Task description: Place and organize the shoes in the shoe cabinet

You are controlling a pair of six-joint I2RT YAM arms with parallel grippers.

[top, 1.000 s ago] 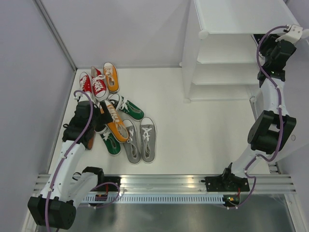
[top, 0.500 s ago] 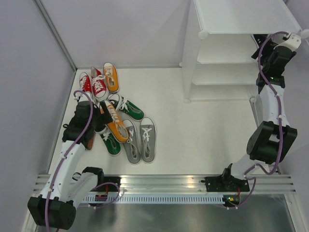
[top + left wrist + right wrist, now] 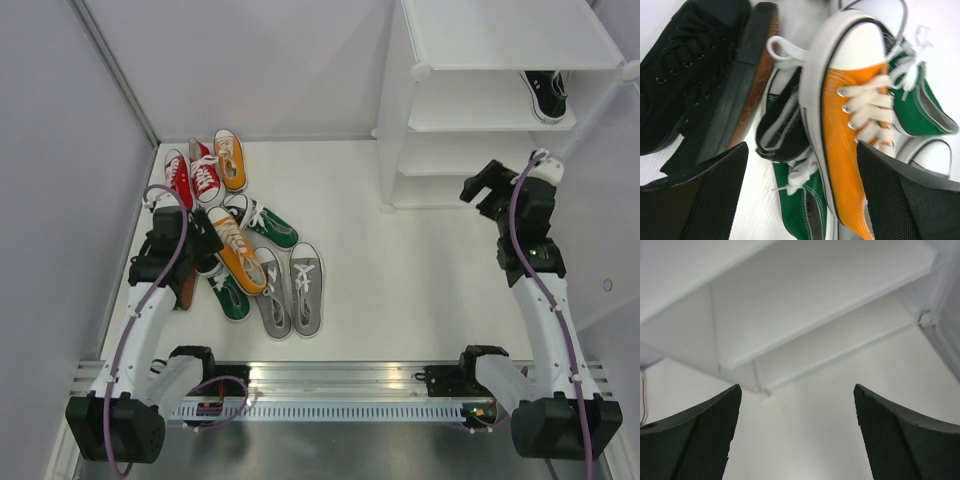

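The left pincer (image 3: 801, 170) is held with its jaws wide apart above the heap of shoes (image 3: 240, 240) at the left of the bench (image 3: 400, 290), and nothing is gripped. Between its fingers an orange shoe (image 3: 850, 130) is seen lying over a green shoe (image 3: 802, 212), with a black shoe (image 3: 685, 75) tipped on its side just beside them. The right pincer (image 3: 795, 400) is likewise spread and empty, facing the lower tiers of the shoe cabinet (image 3: 500, 40). A second black shoe (image 3: 547, 93) is set on an upper shelf, at its right end.
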